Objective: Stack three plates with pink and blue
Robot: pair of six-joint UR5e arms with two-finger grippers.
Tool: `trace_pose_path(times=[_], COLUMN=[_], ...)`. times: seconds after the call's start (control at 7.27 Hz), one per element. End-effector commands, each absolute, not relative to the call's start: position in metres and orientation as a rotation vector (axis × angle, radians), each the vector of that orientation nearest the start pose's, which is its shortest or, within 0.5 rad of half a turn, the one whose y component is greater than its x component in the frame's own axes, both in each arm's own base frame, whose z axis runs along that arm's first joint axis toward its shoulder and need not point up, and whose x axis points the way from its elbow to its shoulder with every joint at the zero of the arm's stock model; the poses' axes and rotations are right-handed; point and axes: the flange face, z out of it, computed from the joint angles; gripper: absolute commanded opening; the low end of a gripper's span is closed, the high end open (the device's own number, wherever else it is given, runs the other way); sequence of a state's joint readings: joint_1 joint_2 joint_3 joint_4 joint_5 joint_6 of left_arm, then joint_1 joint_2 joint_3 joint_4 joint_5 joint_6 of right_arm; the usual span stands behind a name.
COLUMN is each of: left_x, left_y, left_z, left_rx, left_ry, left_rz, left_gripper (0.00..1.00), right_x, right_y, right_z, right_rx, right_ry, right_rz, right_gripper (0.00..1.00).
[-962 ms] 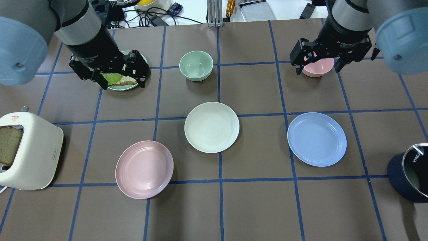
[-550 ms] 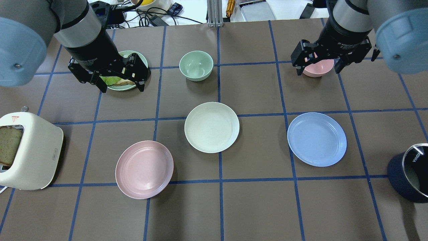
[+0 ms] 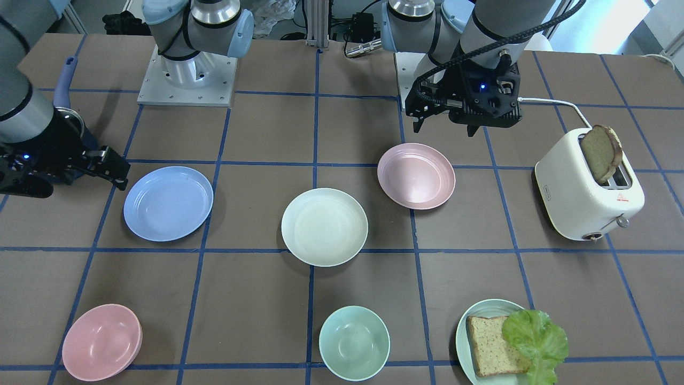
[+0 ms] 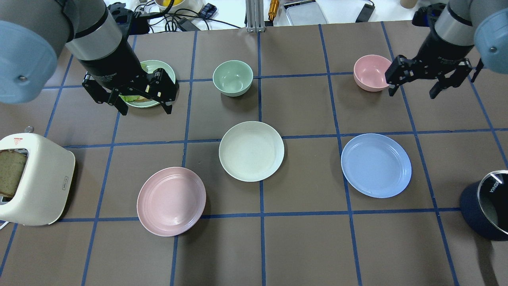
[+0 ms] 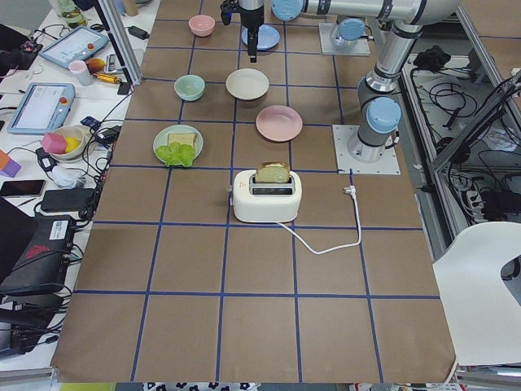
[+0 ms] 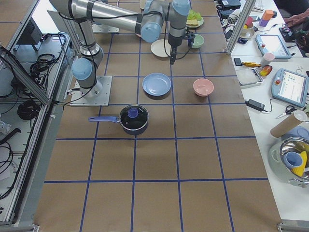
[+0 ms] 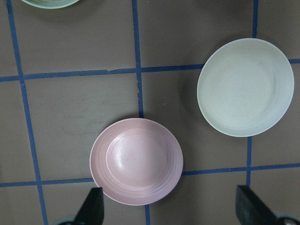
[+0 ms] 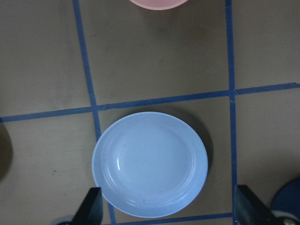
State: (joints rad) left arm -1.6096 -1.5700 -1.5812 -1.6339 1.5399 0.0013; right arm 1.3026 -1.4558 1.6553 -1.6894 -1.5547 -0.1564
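Three plates lie apart on the brown table: a cream-white plate [image 4: 251, 151] in the middle, a dusty pink plate [image 4: 171, 201] to its near left, and a light blue plate [image 4: 376, 165] to its right. My left gripper [image 4: 145, 107] is open and empty, high over the left, about above the pink plate. Its wrist view shows the pink plate [image 7: 136, 161] and the cream plate [image 7: 245, 87]. My right gripper [image 4: 412, 93] is open and empty, high over the right, about above the blue plate [image 8: 150, 164].
A cream toaster [image 4: 33, 178] holding a bread slice stands at the left edge. A pale green plate [image 3: 470, 321] with bread and lettuce lies beyond my left gripper. A mint bowl [image 4: 232, 78] and a pink bowl [image 4: 371, 72] sit at the back. A dark lidded pot [image 4: 486, 204] stands at the right edge.
My right gripper has moved right, off the pink bowl, which now shows in full. My left gripper has shifted slightly towards the near side. The plates have not moved.
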Motion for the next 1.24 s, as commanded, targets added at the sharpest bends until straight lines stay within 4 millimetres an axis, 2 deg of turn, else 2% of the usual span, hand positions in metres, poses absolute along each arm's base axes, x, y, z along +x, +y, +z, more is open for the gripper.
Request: trace_pose_path(times=[0.0, 0.14, 0.28, 0.41, 0.55, 0.69, 0.83, 0.96, 1.1], left_x=[-0.159, -0.162, -0.166, -0.171, -0.186, -0.206, -0.209, -0.207, -0.207], left_y=[-0.484, -0.478, -0.464, -0.450, -0.435, -0.424, -0.404, -0.389, -0.386], left_z=[0.436, 0.398, 0.362, 0.328, 0.307, 0.284, 0.252, 0.222, 0.212], left_rx=[0.062, 0.059, 0.079, 0.096, 0.140, 0.136, 0.156, 0.147, 0.148], left_ry=[3.163, 3.157, 3.160, 3.159, 3.152, 3.140, 3.084, 3.095, 3.095], left_rz=[0.224, 0.263, 0.206, 0.203, 0.194, 0.133, 0.135, 0.083, 0.044], left_gripper=[1.00, 1.00, 1.00, 1.00, 1.00, 1.00, 1.00, 0.98, 0.91], right_x=[-0.053, -0.059, -0.056, -0.054, -0.049, -0.044, -0.044, -0.065, -0.078], right_y=[-0.544, -0.549, -0.537, -0.531, -0.516, -0.500, -0.495, -0.488, -0.486], right_z=[0.330, 0.262, 0.232, 0.229, 0.225, 0.220, 0.218, 0.213, 0.207], right_rx=[0.160, 0.134, 0.134, 0.103, -0.027, -0.023, -0.017, 0.054, 0.100], right_ry=[3.091, 3.098, 3.092, 3.090, 3.084, 3.078, 3.087, 3.077, 3.059], right_rz=[0.179, 0.149, 0.164, 0.182, 0.195, 0.220, 0.195, 0.209, 0.215], right_gripper=[1.00, 1.00, 1.00, 1.00, 1.00, 1.00, 1.00, 1.00, 1.00])
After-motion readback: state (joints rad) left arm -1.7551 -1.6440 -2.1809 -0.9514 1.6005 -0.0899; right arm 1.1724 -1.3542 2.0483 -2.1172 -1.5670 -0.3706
